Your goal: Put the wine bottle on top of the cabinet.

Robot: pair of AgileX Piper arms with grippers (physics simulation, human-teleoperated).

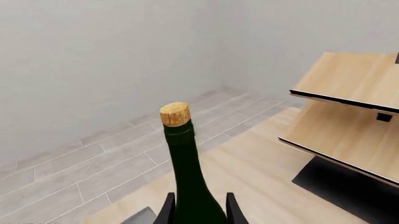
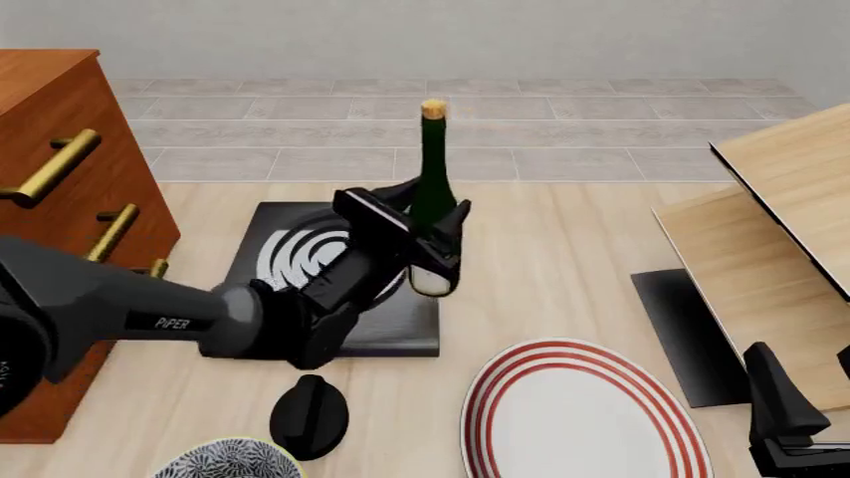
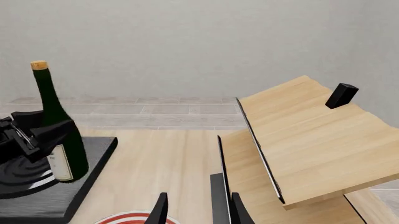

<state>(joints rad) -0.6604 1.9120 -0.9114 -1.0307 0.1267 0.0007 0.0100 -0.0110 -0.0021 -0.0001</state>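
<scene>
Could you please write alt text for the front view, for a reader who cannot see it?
The left gripper grips an upright green wine bottle over a black stove on a light wooden table. The reddish-brown cabinet stands at left, a red-ringed plate lies near the front, and pale wood panels lean at right.

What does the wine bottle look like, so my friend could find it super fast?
Start at the big reddish-brown cabinet on the left, then look right to the dark square stove. Above it, the left gripper holds the wine bottle upright: the only tall dark green thing, with a tan cork.
</scene>
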